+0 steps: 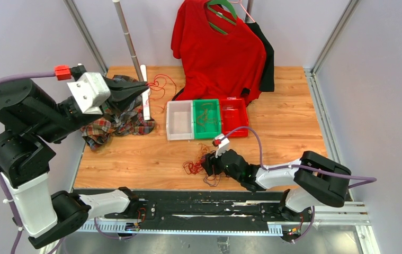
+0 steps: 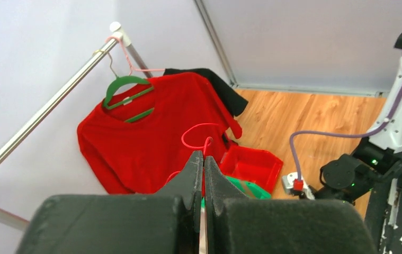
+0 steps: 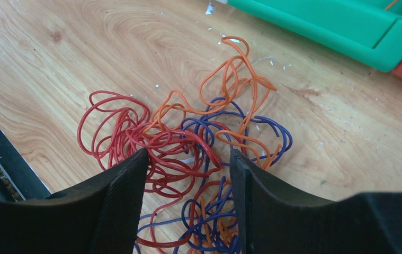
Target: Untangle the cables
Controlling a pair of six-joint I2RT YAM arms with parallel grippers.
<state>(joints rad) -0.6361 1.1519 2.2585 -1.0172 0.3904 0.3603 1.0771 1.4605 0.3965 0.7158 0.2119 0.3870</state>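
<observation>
Left hand [image 2: 203, 159] clenched on red strand [image 2: 198, 125], held high far-left, likely to keep it clear. Right hand [image 3: 188, 159] released, straddling the cables [image 3: 130, 129] on the near worktop [image 1: 294, 121], positioned for the next pinch.

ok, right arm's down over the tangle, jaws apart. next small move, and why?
Probably close the right gripper on the strands in its gap. Its jaws stand open, straddling the cables on the table, with red and purple loops between them. The left gripper, raised, is shut on a red cable, so it looks occupied.
</observation>
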